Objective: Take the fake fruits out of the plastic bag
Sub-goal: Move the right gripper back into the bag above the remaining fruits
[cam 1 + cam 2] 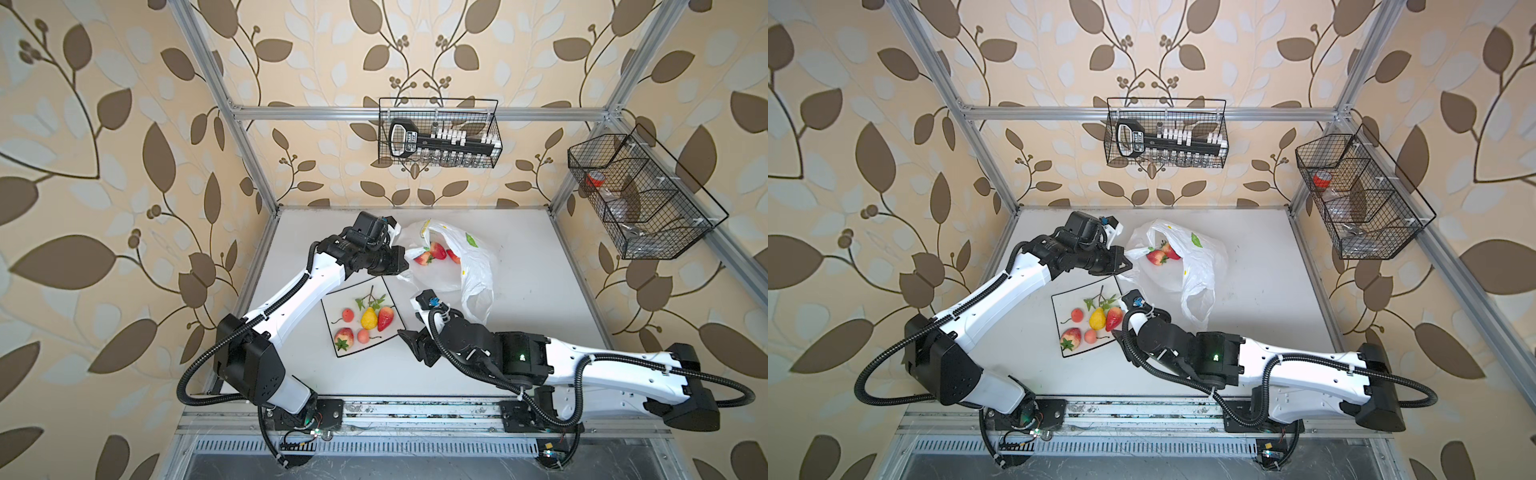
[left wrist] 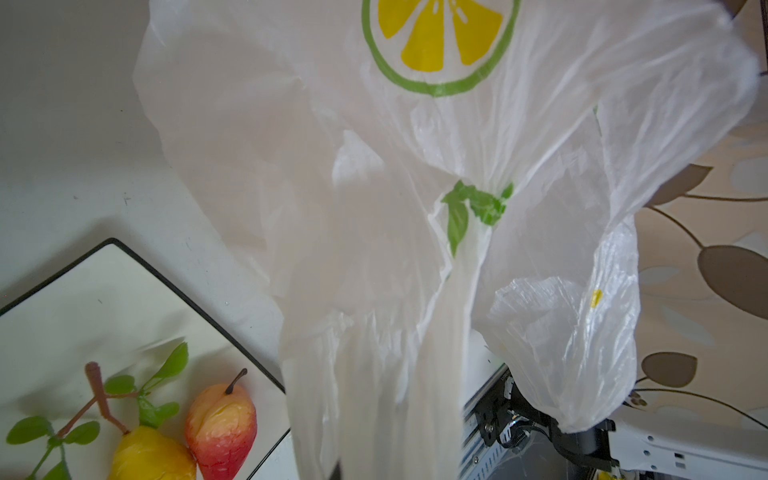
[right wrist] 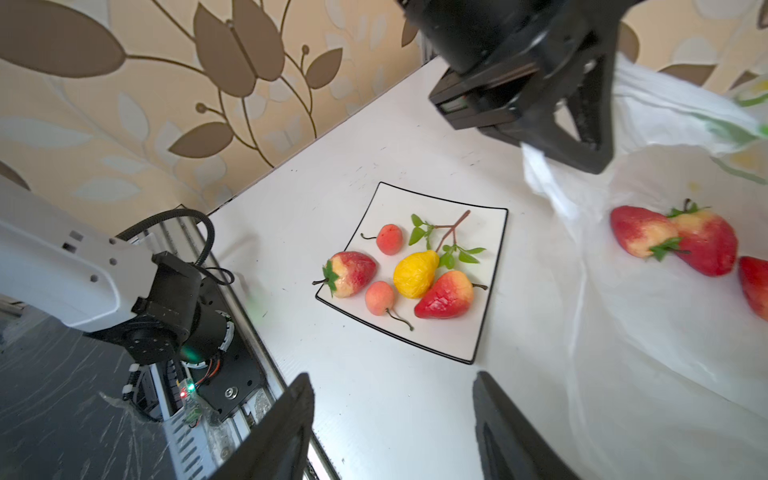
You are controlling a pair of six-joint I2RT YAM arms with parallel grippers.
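Note:
The plastic bag (image 1: 465, 266) (image 1: 1200, 270) lies at mid-table with its mouth held up. My left gripper (image 1: 397, 266) (image 3: 582, 153) is shut on the bag's near rim; in the left wrist view the bag (image 2: 415, 166) hangs over its jaws and hides them. Three red strawberries (image 1: 432, 251) (image 1: 1160, 254) (image 3: 673, 239) lie inside the bag (image 3: 644, 332). Several fake fruits sit on the square plate (image 1: 336, 311) (image 3: 449, 340): a yellow pear (image 1: 368, 319) (image 3: 415, 272), strawberries (image 3: 444, 295) and small orange-pink round fruits (image 3: 389, 239). My right gripper (image 1: 415, 347) (image 3: 392, 378) hovers open and empty by the plate's right corner.
A wire basket (image 1: 438, 133) with a black tool hangs on the back wall. Another wire basket (image 1: 640, 195) hangs at the right. Aluminium posts (image 1: 249, 158) frame the table. The arms' base rail (image 1: 415, 409) runs along the front edge.

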